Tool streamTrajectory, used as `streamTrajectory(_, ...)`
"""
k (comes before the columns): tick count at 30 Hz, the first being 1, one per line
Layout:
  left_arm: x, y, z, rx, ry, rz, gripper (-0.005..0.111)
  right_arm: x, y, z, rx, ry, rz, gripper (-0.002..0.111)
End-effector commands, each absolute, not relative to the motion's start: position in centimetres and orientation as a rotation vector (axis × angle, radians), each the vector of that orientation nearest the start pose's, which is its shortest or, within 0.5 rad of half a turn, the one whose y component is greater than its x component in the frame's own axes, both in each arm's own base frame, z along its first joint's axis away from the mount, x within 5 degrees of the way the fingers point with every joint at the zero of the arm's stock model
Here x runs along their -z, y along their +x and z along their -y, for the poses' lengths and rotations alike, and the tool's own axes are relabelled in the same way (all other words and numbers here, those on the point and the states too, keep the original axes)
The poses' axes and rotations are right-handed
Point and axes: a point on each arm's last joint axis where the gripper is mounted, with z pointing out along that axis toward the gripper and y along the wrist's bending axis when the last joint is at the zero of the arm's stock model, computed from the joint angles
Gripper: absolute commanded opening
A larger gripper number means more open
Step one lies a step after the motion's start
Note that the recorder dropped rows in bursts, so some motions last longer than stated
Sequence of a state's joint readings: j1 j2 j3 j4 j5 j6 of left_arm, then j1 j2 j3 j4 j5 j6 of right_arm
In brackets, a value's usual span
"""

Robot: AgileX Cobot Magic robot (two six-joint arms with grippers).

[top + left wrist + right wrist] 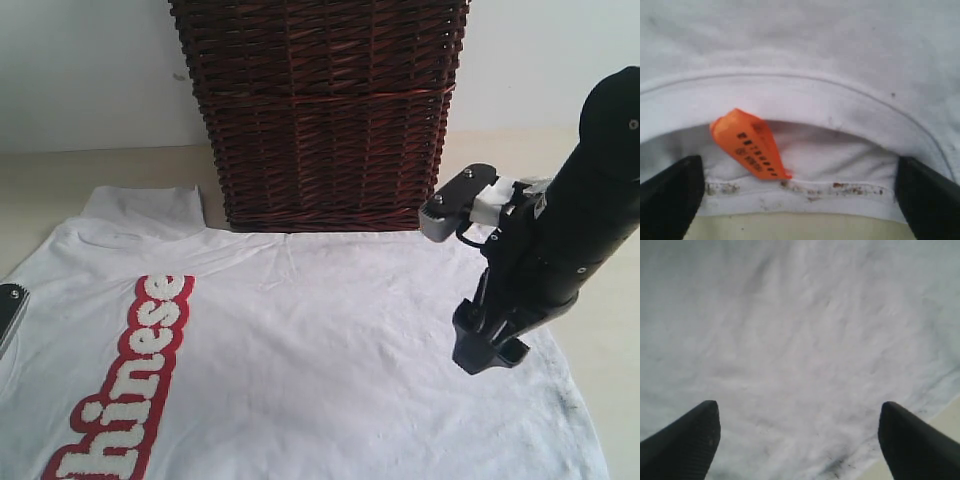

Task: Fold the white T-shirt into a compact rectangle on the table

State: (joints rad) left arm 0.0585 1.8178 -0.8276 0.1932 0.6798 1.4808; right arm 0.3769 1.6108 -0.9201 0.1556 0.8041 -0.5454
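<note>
white T-shirt [300, 340] spread flat on table [60, 180], no fold visible, all folding left; left gripper [799, 170] apart at collar, right gripper [797, 412] apart near hem, both empty

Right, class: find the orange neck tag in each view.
Exterior view: not visible.
Left wrist view: the orange neck tag lies inside the collar.
Right wrist view: not in it.
Shared landmark: the white T-shirt shows in all three.

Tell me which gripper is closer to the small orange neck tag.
Left: left gripper sits right at the orange tag; right gripper hangs over the white cotton T-shirt's opposite end.
</note>
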Motion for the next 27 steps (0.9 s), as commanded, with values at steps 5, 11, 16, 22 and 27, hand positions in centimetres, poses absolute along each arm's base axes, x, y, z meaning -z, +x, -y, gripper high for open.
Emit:
streamTrajectory(5, -11.0, 27.7, -2.8, 0.116, -2.147, 2.153, 0.105, -19.4, 26.7, -10.6, -0.003, -1.329, -2.607, 0.095)
streamTrajectory(11, -11.0, 27.7, -2.8, 0.117, -2.148, 2.154, 0.105, -19.4, 26.9, -9.0, 0.284, -1.693, -2.470, 0.105)
streamTrajectory(16, -11.0, 27.7, -2.8, 0.117, -2.148, 2.154, 0.105, -18.4, 26.4, -8.6, 0.275, -2.104, -2.349, 0.105)
streamTrajectory(22, -11.0, 27.7, -2.8, 0.119, -2.149, 2.154, 0.105, -15.6, 27.3, -8.9, 0.268, -2.170, -2.351, 0.105)
streamTrajectory(27, -11.0, 27.7, -2.8, 0.120, -2.150, 2.155, 0.105, -14.9, 27.8, -9.0, 0.262, -2.148, -2.332, 0.105)
